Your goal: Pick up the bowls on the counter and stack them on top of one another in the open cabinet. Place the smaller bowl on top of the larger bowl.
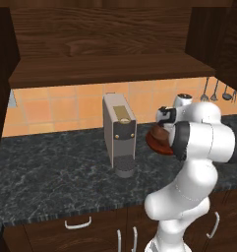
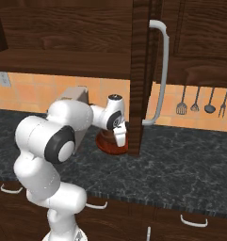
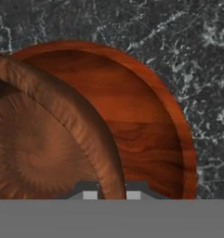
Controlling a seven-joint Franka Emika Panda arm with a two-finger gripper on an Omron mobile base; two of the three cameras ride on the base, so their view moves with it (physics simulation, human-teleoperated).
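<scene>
While the tool point(image 3: 111, 188) pinches its rim, the smaller bowl point(image 3: 34, 148) shows steep ribbed reddish-brown sides.

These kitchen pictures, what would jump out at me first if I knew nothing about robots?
Probably the white arm bending over the dark counter, its end effector pinching the rim of the smaller bowl over the larger bowl. Beside it stands a grey coffee machine, under the open cabinet.
</scene>
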